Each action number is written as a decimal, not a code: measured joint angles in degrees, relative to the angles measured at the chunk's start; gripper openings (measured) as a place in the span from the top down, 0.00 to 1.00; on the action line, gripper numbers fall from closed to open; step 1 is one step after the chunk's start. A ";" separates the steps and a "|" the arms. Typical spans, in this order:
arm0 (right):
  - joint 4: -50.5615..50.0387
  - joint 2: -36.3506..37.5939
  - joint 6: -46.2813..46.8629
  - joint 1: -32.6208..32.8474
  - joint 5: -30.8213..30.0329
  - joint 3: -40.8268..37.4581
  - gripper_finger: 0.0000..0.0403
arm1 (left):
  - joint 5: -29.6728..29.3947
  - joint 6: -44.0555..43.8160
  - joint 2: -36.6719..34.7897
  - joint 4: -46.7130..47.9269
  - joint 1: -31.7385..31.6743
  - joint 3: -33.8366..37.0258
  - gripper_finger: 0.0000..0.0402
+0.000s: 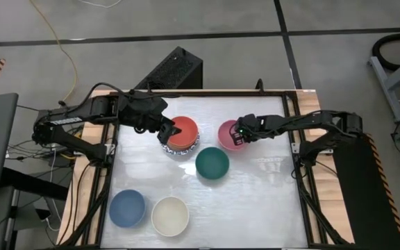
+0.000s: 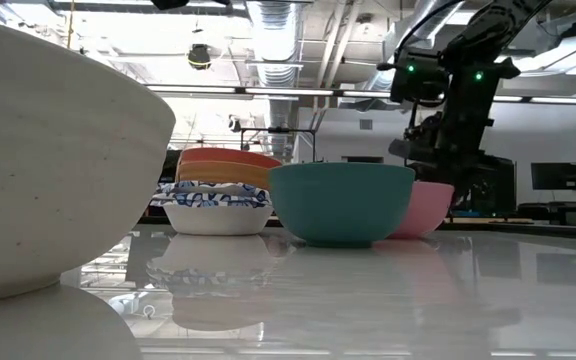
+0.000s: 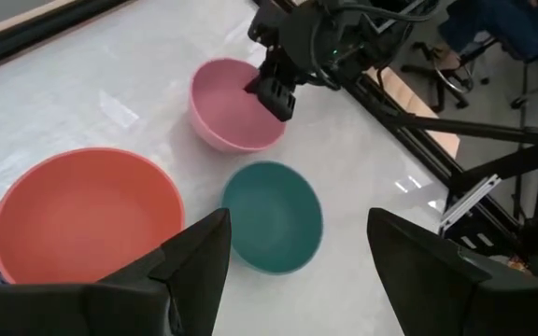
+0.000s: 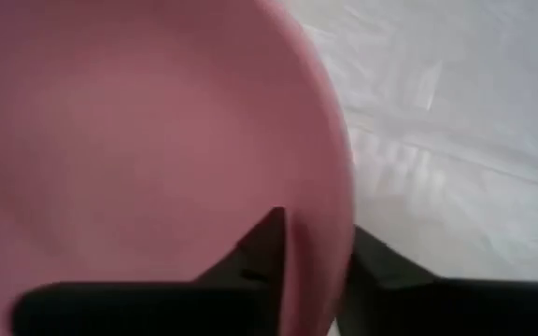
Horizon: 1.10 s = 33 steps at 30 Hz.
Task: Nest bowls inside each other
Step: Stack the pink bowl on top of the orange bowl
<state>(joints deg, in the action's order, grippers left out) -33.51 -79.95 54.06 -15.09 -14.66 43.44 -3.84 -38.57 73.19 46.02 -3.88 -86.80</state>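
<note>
From above, a stack [image 1: 181,134] with a red bowl on top sits far-centre on the counter [image 1: 269,194], the left tool [image 1: 160,127] part open and empty at its left edge. The pink bowl [image 1: 229,135], dark green bowl [image 1: 212,163], blue bowl [image 1: 127,207] and cream bowl [image 1: 170,215] lie loose, so at least four are left.

At counter level, the stack shows red over orange over blue-patterned white.

The right wrist view shows the right tool [image 4: 316,252] straddling the pink bowl's rim, fingers closing on it.
</note>
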 joint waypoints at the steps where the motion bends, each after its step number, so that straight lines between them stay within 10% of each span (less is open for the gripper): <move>1: 0.08 0.14 0.04 -0.03 -0.01 0.00 0.86 | -0.03 0.08 0.02 0.00 0.00 0.00 0.40; 17: 0.01 9.17 0.89 -2.33 -4.67 4.88 0.98 | 0.08 3.43 1.70 -8.31 -1.14 0.00 0.40; 33: -0.27 9.45 -8.02 3.31 -26.61 18.95 0.98 | -5.24 0.55 12.48 -14.82 -4.21 0.00 0.40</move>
<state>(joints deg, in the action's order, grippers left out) -33.78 -70.50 46.04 -11.79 -41.28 62.39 -9.08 -38.02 85.66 31.20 -8.09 -86.80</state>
